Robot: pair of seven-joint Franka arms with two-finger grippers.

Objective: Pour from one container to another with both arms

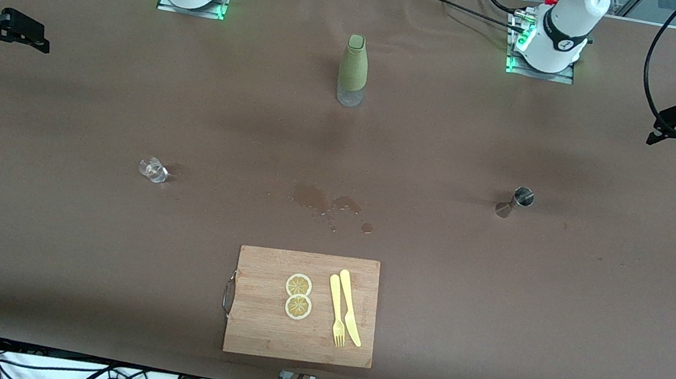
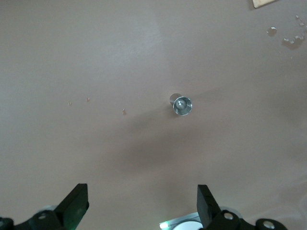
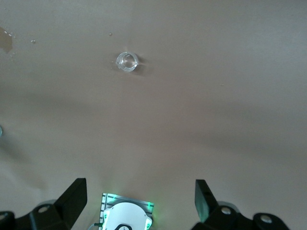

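A small metal jigger (image 1: 516, 201) (image 2: 182, 106) stands toward the left arm's end of the table. Toward the right arm's end is a small clear glass (image 1: 153, 169) (image 3: 127, 62). A green sleeved bottle (image 1: 353, 70) stands upright at mid table, close to the arms' bases. My left gripper (image 1: 662, 131) (image 2: 142, 206) hangs open and empty high over its table end, apart from the jigger. At the other end my right gripper (image 1: 30, 36) (image 3: 139, 199) is likewise open, empty and well away from the glass.
A wooden cutting board (image 1: 262, 327) lies near the front edge with two lemon slices (image 1: 298, 296) and a yellow fork and knife (image 1: 344, 316). A wet spill (image 1: 326, 201) marks the brown table cover between board and bottle.
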